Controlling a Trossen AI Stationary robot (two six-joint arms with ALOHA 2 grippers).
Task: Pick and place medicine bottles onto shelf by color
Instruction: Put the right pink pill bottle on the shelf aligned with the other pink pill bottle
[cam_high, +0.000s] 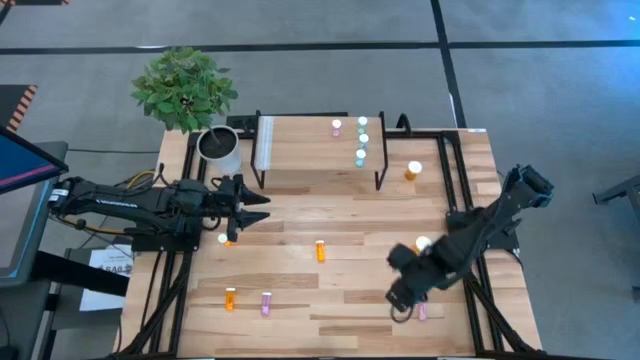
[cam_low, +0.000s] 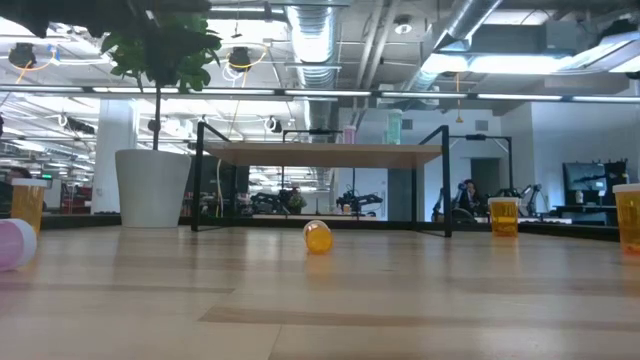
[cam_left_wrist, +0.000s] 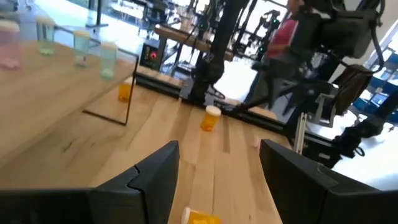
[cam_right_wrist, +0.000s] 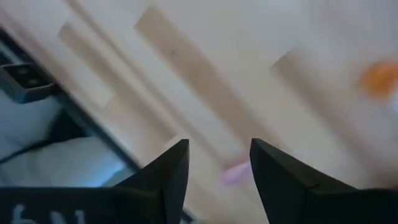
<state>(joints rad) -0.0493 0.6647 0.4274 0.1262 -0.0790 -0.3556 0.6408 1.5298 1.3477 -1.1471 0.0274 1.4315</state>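
The shelf (cam_high: 310, 150) stands at the table's far middle. On its right part stand one pink bottle (cam_high: 336, 127) and three teal bottles (cam_high: 362, 140). Orange bottles stand or lie loose on the table (cam_high: 320, 250) (cam_high: 413, 170) (cam_high: 423, 243) (cam_high: 230, 298), and a pink one (cam_high: 266, 303) sits near the front. My right gripper (cam_high: 400, 298) hangs open, pointing down, over a pink bottle (cam_right_wrist: 235, 173) at the near right. My left gripper (cam_high: 258, 207) is held open and level at the left, above an orange bottle (cam_left_wrist: 200, 218).
A white plant pot (cam_high: 220, 148) with a leafy plant stands left of the shelf. Black frame rails (cam_high: 455, 160) run along the table's sides. In the low view the lying orange bottle (cam_low: 318, 237) rests in front of the shelf (cam_low: 320, 155).
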